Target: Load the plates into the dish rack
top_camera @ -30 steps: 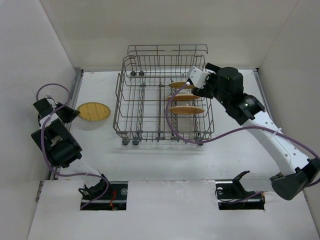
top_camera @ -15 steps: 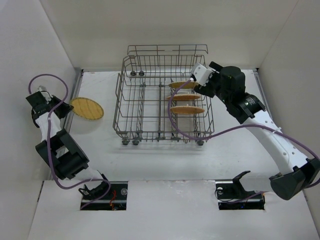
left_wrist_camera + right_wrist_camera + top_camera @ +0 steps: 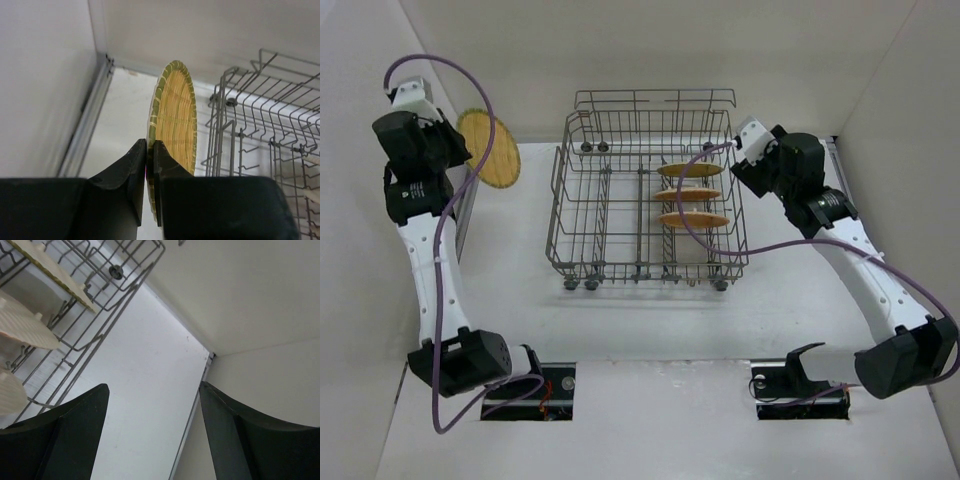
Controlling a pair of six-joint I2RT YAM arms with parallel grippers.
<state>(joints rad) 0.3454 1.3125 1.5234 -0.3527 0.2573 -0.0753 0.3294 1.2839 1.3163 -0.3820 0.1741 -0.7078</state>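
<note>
Lifted off the bench (image 3: pixel 520 290), the fourth plate (image 3: pixel 487 149) hangs upright left of the dish rack (image 3: pixel 605 215), pinched at its rim by the left fingers (image 3: pixel 131 170), while the right fingers (image 3: pixel 75 415), spread, have drawn back from three plates (image 3: pixel 685 193) standing inside.

Three woven plates (image 3: pixel 693 194) stand in the dish rack (image 3: pixel 620 215); fourth plate (image 3: pixel 485 148) held upright.

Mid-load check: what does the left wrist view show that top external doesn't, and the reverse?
Only left wrist: the left claw shut on the rim of the held plate, upright, green edging plain. Only top external: three plates standing in the dish rack, and the right arm by its right side. Both: the held plate, left of the dish rack, and the rack's left wall.
</note>
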